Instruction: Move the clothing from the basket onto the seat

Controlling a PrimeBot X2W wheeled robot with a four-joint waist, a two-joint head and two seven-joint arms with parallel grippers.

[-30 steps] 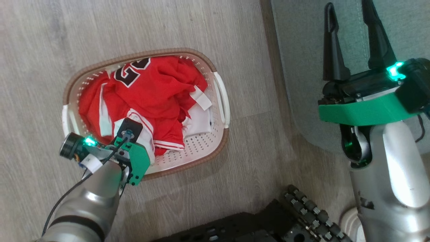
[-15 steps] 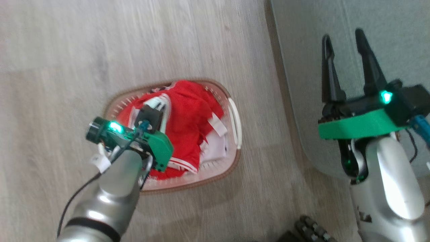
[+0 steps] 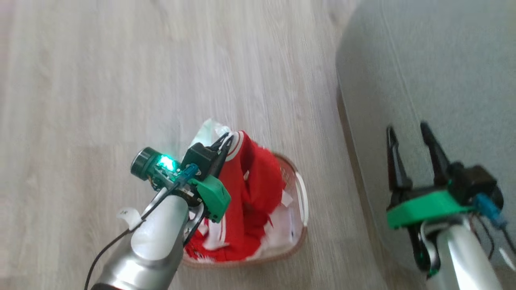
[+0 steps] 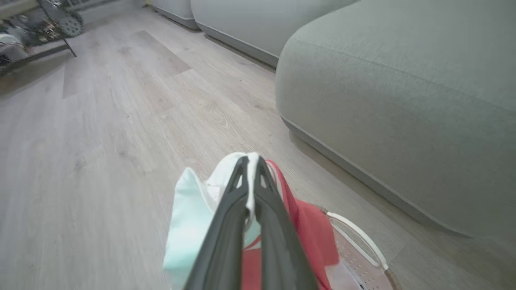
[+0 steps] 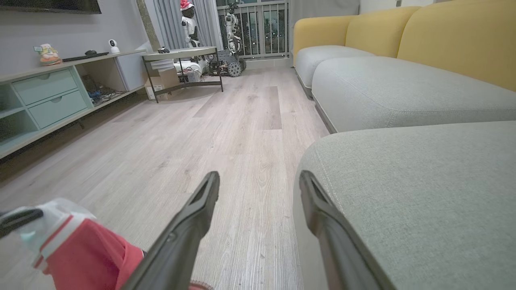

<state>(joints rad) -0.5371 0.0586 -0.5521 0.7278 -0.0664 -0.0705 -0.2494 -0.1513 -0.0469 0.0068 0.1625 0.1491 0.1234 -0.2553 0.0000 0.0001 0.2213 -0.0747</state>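
Left gripper point(image 4: 251, 159) clamps red clothing point(image 3: 258, 189) above basket point(image 3: 304, 203) (right gripper point(image 3: 407, 128) spread).

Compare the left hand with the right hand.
The left hand is shut on the red jersey; the right hand is open and empty. The left hand is above the basket; the right hand is at the edge of the seat. Both have two dark fingers.

Pale wood-plank floor point(image 3: 121, 80) beneath the basket point(image 3: 304, 201) and, beside it, the seat point(image 3: 423, 80).
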